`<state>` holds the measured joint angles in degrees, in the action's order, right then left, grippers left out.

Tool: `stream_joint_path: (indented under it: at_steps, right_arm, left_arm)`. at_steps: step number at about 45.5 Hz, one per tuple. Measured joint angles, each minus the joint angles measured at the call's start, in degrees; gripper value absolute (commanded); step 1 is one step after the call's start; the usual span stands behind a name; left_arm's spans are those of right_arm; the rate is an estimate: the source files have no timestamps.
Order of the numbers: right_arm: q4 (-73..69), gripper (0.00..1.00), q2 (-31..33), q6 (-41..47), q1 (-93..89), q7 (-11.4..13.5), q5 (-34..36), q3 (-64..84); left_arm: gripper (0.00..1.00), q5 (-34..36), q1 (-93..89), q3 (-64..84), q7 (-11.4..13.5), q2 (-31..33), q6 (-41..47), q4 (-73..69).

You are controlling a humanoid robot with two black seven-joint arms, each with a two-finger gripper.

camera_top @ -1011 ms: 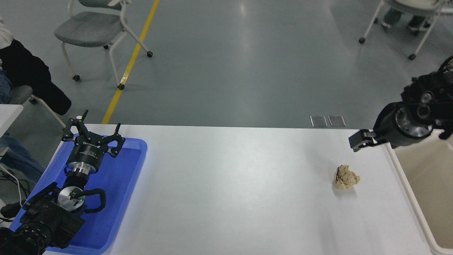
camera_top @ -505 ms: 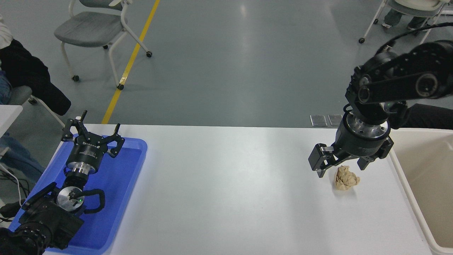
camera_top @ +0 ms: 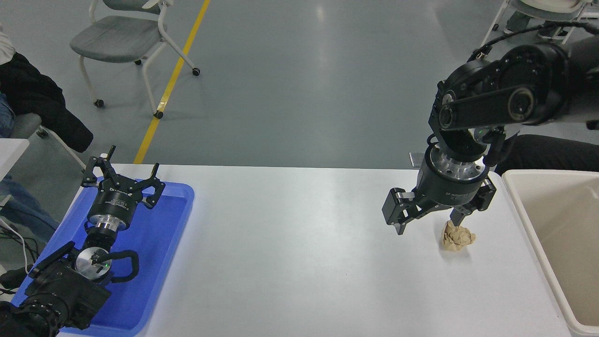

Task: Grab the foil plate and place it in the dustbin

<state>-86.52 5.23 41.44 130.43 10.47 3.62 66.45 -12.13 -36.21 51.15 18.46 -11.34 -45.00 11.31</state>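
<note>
Left pincer [camera_top: 122, 177] spread, parked over blue tray [camera_top: 178, 220], white worktop [camera_top: 290, 252] broadly bare mid-span, dustbin [camera_top: 529, 220] cut off at right edge (foil plate unseen), right pincer [camera_top: 427, 223] spread, one finger well above tan paper wad [camera_top: 457, 237].

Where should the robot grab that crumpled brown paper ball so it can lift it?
Pinch the paper ball across its lumpy middle, coming straight down from above. It sits alone on the white table, so both sides are free. The right tool hangs open over it, a bit too far left.
</note>
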Motion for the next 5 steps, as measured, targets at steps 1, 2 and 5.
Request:
stream_joint_path:
  at_steps: [1, 2, 5]
  right_arm:
    - [0.0, 1.00, 0.3, 0.0, 0.2, 0.0, 0.0, 0.1]
    - [-0.1, 1.00, 0.7, 0.0, 0.5, 0.0, 0.0, 0.2]
    - [-0.1, 1.00, 1.6, 0.1, 1.1, 0.0, 0.0, 0.5]
  left_arm:
    - [1.00, 0.0, 0.0, 0.0, 0.0, 0.0, 0.0, 0.0]
    - [1.00, 0.0, 0.0, 0.0, 0.0, 0.0, 0.0, 0.0]
    - [1.00, 0.0, 0.0, 0.0, 0.0, 0.0, 0.0, 0.0]
